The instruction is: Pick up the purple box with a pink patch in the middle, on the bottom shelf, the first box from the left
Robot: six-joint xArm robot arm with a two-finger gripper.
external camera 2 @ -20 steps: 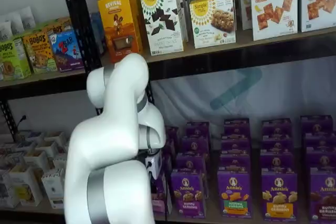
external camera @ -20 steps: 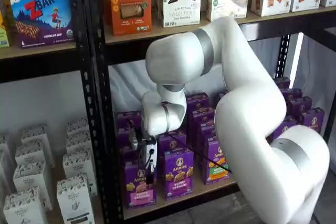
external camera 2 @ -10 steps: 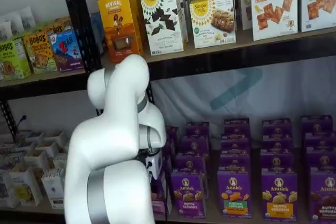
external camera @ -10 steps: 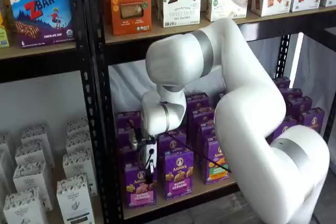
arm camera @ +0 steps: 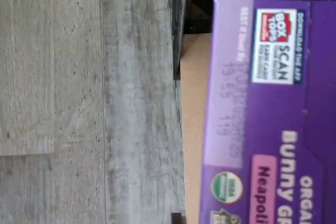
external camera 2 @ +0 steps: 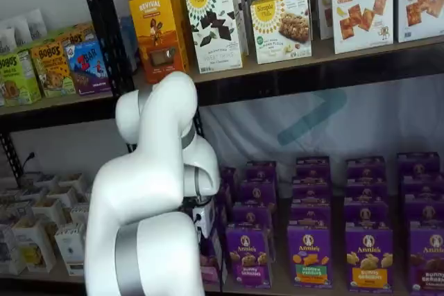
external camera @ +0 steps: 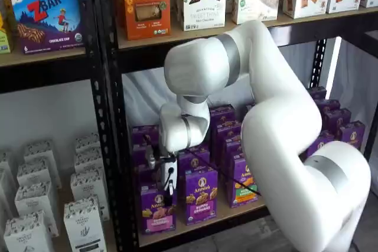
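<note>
The purple box point(external camera: 156, 211) stands upright at the left front of the bottom shelf point(external camera: 204, 222), with a pink band low on its front. My gripper point(external camera: 168, 192) hangs straight down at the box, its black fingers low, near the shelf board. They show side-on, so no gap or grip can be made out. The wrist view looks close onto the purple box point(arm camera: 262, 124), showing a Box Tops label and a pink patch, with the tan shelf board point(arm camera: 193, 103) beside it. In a shelf view my arm hides most of the purple box point(external camera 2: 209, 263).
More purple Annie's cartons point(external camera: 199, 195) stand close to the right of and behind the target in several rows. A black perforated upright point(external camera: 112, 146) rises just left of it. White cartons point(external camera: 82, 222) fill the neighbouring bay. Grey plank floor point(arm camera: 89, 103) lies below the shelf edge.
</note>
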